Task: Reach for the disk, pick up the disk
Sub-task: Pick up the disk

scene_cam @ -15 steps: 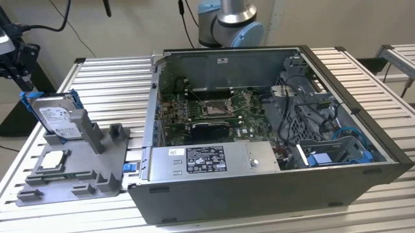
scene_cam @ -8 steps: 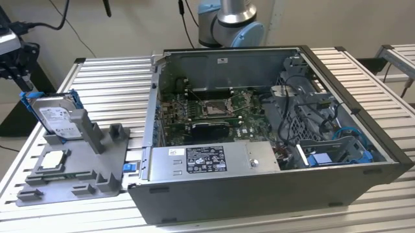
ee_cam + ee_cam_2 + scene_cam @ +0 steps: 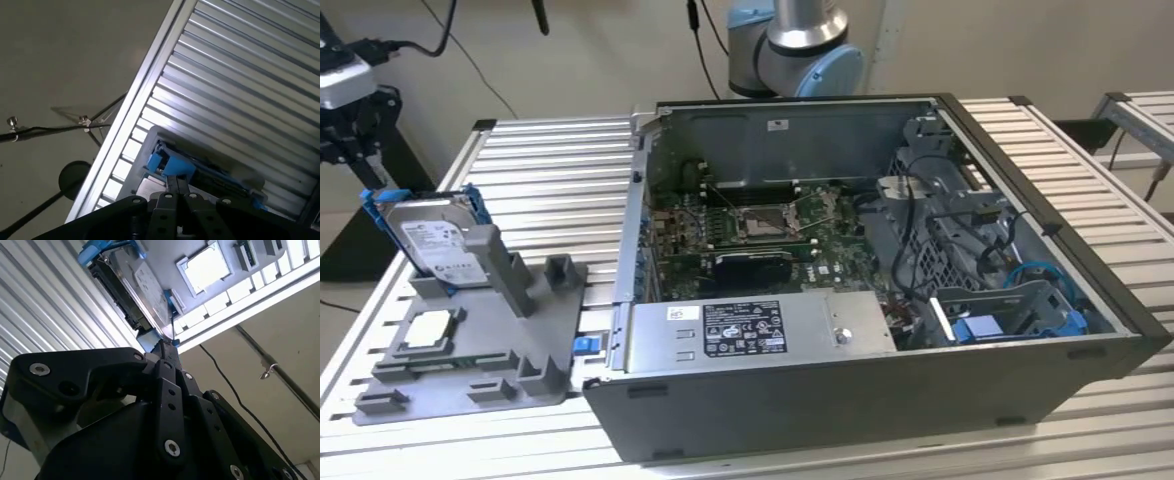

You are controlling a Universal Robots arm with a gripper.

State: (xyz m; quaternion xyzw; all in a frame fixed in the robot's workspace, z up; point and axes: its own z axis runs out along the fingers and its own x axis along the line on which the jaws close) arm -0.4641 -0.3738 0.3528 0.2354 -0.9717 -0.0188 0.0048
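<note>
The disk (image 3: 438, 245), a silver-grey drive with a white label in a blue carrier, stands on edge in a grey holder (image 3: 494, 340) at the exterior view's left. My gripper (image 3: 374, 183) hangs at the carrier's upper corner, beyond the table's left edge. In both wrist views the black fingers run together to a point. In the second wrist view the gripper (image 3: 162, 346) meets the blue corner of the disk (image 3: 142, 287). In the first wrist view the gripper (image 3: 175, 179) sits on the blue frame of the disk (image 3: 200, 172). The jaws look shut on that thin blue edge.
A small square silver chip (image 3: 430, 328) lies flat on the holder below the disk. An open computer case (image 3: 854, 400) with a grey metal box (image 3: 761, 325) inside takes up the ribbed table's (image 3: 547, 170) middle and right. Cables and stands hang off the table's left edge.
</note>
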